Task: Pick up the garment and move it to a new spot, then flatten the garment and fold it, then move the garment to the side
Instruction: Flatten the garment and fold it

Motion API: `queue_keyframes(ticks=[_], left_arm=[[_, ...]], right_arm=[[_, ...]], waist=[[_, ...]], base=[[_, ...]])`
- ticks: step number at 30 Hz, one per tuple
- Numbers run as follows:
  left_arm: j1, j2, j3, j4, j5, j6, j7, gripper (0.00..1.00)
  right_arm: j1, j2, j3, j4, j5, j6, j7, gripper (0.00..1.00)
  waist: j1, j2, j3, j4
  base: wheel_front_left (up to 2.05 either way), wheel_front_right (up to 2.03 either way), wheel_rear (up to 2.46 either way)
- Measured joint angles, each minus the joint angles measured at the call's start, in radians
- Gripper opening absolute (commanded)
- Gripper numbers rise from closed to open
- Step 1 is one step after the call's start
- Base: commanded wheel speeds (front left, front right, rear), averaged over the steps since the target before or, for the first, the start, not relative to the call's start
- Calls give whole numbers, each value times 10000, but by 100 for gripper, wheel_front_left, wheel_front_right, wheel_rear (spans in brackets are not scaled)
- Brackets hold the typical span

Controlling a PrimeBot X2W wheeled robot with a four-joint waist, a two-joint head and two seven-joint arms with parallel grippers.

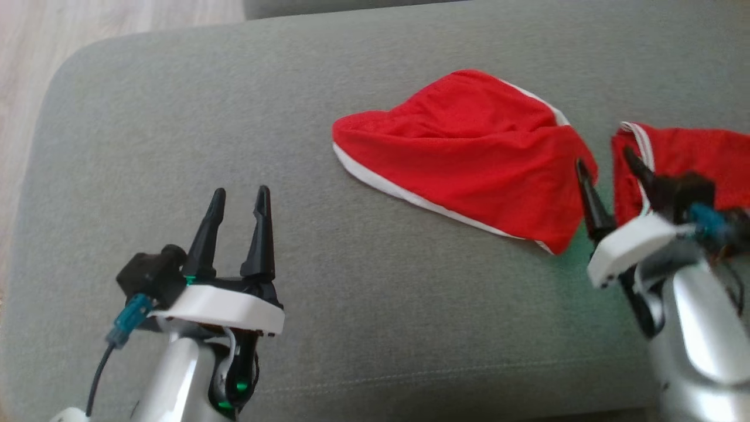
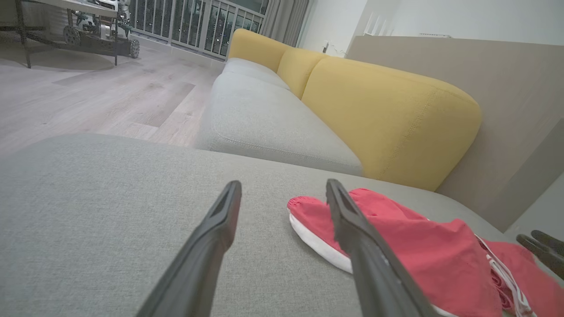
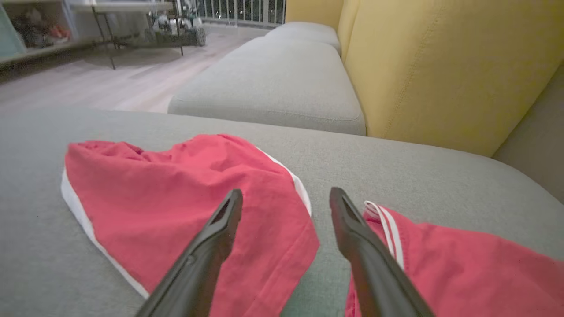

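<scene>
The left gripper [image 1: 241, 194] stood at the lower left of the head view. Its two dark fingers [image 1: 258, 234] were spread apart and pointed up and slightly right, above a white wrist plate [image 1: 222, 308] and the silver left forearm [image 1: 176, 375]. The right gripper [image 1: 604, 158] sat at the lower right, tilted leftward and blurred at the wrist, its fingers likewise parted wide. The right forearm [image 1: 697, 346] rose from the bottom corner.
</scene>
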Motion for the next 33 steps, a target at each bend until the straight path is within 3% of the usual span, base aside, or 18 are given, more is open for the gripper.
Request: queue_keyframes(ticks=[9,11,14,22,33], left_arm=[[20,2,123,-107,92,-12,0,100],[20,0,136,-94,94,-15,0,100],[20,2,121,-17,107,-86,0,100],[11,2,48,63,165,-90,0,100],[-174,2,10,138,265,-178,0,100]], right_arm=[[2528,851,-198,-2801,899,0,-644,100],[2999,926,-155,-2926,1070,0,-798,100],[3520,945,-8,-2763,690,0,-1014,100],[3625,1001,153,-1948,1041,0,-1379,100],[2489,999,270,-138,924,0,-1392,100]], waist=[[0,0,-79,-536],[0,0,-40,-604],[0,0,38,-661],[0,0,133,-670],[0,0,554,-354]], base=[[0,0,0],[0,0,0],[0,0,0],[0,0,0],[0,0,0]])
